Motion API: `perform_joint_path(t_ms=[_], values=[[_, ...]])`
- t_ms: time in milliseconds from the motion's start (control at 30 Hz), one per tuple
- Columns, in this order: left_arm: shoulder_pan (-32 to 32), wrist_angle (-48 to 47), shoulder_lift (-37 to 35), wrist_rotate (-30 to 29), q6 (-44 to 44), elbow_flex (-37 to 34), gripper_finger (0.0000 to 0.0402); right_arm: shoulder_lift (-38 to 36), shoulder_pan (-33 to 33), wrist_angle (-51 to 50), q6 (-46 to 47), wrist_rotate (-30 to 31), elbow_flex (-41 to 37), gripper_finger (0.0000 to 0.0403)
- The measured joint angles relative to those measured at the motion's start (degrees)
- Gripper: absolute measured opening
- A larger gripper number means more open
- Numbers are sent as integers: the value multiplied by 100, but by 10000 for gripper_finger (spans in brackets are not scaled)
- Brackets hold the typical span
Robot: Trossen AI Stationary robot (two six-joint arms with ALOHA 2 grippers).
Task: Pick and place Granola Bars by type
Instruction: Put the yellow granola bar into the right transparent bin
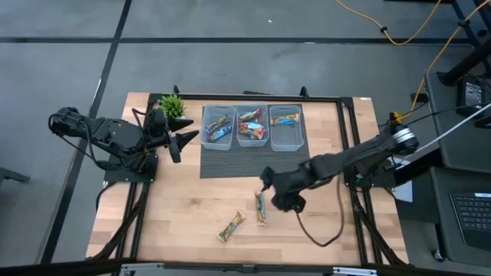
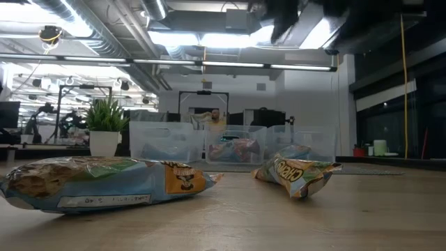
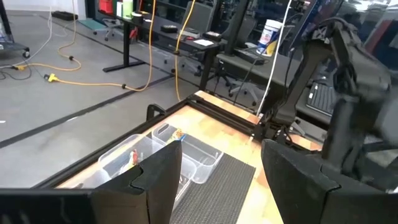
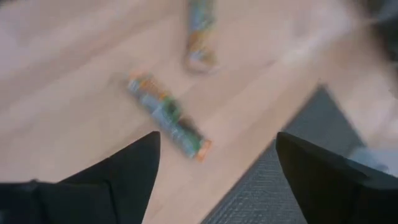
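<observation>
Two granola bars in green-tan wrappers lie flat on the wooden table: one [image 1: 261, 208] near the middle front, the other [image 1: 232, 226] to its left and nearer the front edge. In the right wrist view the first bar [image 4: 168, 118] lies ahead of the fingers and the second [image 4: 200, 31] farther off. My right gripper [image 1: 268, 186] moves, open, well above the table near the first bar, slanting down, touching nothing. More bars lie in three clear bins [image 1: 252, 126] at the back. My left gripper [image 1: 188, 138] stands open and raised at the left, near the bins.
A dark ribbed mat [image 1: 238, 159] lies in front of the bins. A small potted plant [image 1: 173, 106] stands at the back left. A black cable [image 1: 322, 234] loops on the table under the right arm. Bare wood lies at the front left.
</observation>
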Motion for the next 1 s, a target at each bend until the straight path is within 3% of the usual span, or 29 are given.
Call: perform_joint_path(t_ms=[300,533,867,1000], values=[[0,0,0,38,-81,0,214,1227,-69,173,-1204,-251,28,296],[0,0,0,40,-131,0,214,1749,-76,772,-1816,-312,26,282],[0,2,2,82,-188,0,214,2257,-79,904,-1936,-696,31,278],[0,1,7,82,-188,0,214,2287,-76,886,-1988,-721,32,248]])
